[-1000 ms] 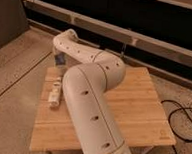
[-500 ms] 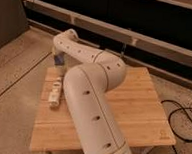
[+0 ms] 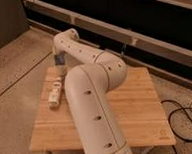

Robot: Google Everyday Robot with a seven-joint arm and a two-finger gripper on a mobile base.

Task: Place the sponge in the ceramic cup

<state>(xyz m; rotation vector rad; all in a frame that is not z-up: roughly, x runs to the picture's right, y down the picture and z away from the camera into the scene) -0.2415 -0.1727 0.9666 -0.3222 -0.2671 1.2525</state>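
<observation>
Closest to me is the robot's white arm [image 3: 94,116], a thick jointed column rising from the bottom edge and covering most of the middle of the wooden table [image 3: 137,110]. It bends at a rounded elbow over the tabletop, then reaches away towards the far left corner.

On the left side of the table, just beside the arm, a white bottle-like object [image 3: 54,96] lies on its side, lengthwise along the boards. It is where it was a second ago.

Beyond it, at the far left edge of the table, the gripper [image 3: 59,56] hangs pointing down from the wrist. The sponge [image 3: 60,61] shows as a small blue-grey patch right at the tip, above the table's edge. I cannot tell whether the gripper is spread or pinching the sponge (the wrist and its shadow hide that spot). I also cannot say if the two are touching. Compared with the earlier looks, the arm keeps the same pose and the blue-grey patch sits in the same place beneath the wrist.

To the right, dark cables [image 3: 184,118] loop across the speckled floor [image 3: 14,75]. Farthest back, a pale rail [image 3: 142,40] runs along a dark wall.
</observation>
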